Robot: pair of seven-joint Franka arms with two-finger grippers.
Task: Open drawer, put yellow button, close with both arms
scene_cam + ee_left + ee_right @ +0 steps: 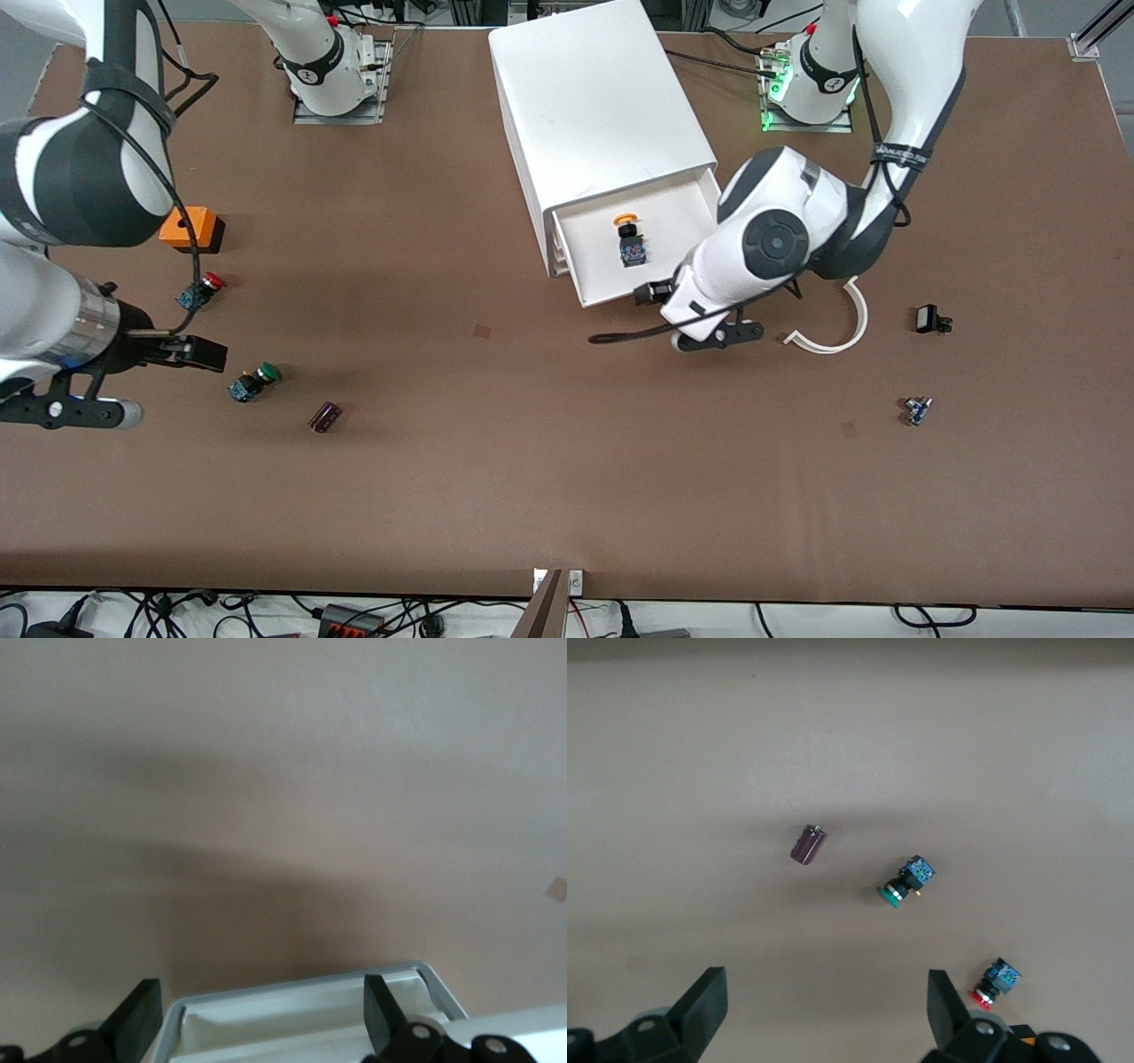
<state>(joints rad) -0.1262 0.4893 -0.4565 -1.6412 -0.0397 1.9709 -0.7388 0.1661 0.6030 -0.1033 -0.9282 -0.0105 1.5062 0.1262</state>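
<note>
1. Yellow-orange capped push-button switch with a black-and-blue body [630,241] lies on its side in the pulled-out top white plastic drawer [592,245] of the tall white boxy cabinet [595,106], its long axis running from cabinet to drawer front, cap toward the cabinet.
2. Left gripper [257,1020] sits at the drawer's front corner, fingers [381,1010] spread along the front wall, grasping nothing.
3. Right gripper [824,1010] hangs released over the right arm's end of the brown table [496,443], where one red-capped button [202,289], one green-capped button [252,382], one dark maroon cylinder [325,416] and one orange block [190,228] lie.
4. One curved white plastic strip [837,323] and two small dark parts [930,319] [917,409] rest toward the left arm's end.
</note>
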